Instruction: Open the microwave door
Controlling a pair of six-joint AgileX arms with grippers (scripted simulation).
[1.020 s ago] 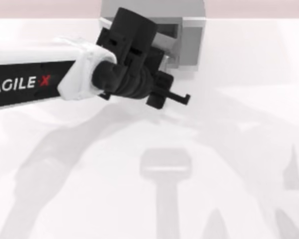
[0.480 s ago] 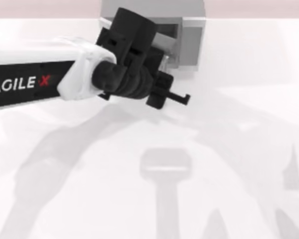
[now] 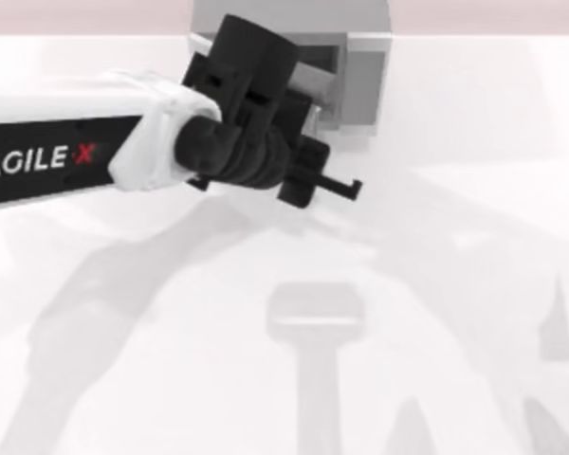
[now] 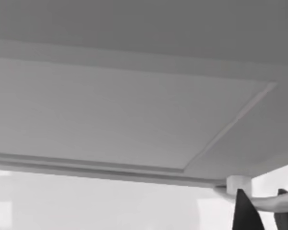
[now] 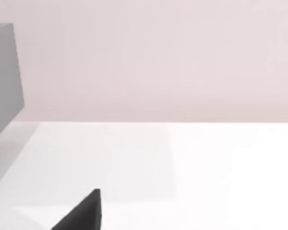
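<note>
We work on a white table [image 3: 455, 284] marked with soft grey shadows, and behind it stands a pale pink wall [image 5: 158, 57]. The microwave [image 3: 360, 57] sits at the far edge of the table, near the middle in the top view; it is a grey box, and our left arm [image 3: 66, 152] covers most of its front and its inner cavity. Our left pincer [image 3: 334, 186] is just in front of it, reaching in from the left side. Only the left wrist view shows the microwave door [image 4: 110, 110] from close: the large window panel fills the picture, and the pale bar handle [image 4: 240, 184] lies between the two dark fingertips [image 4: 243, 213], so this pincer is gripping the handle. Our right pincer [image 5: 81, 215] shows only as one dark tip in the right wrist view, with a grey side of the microwave at the edge; we cannot tell its state.
</note>
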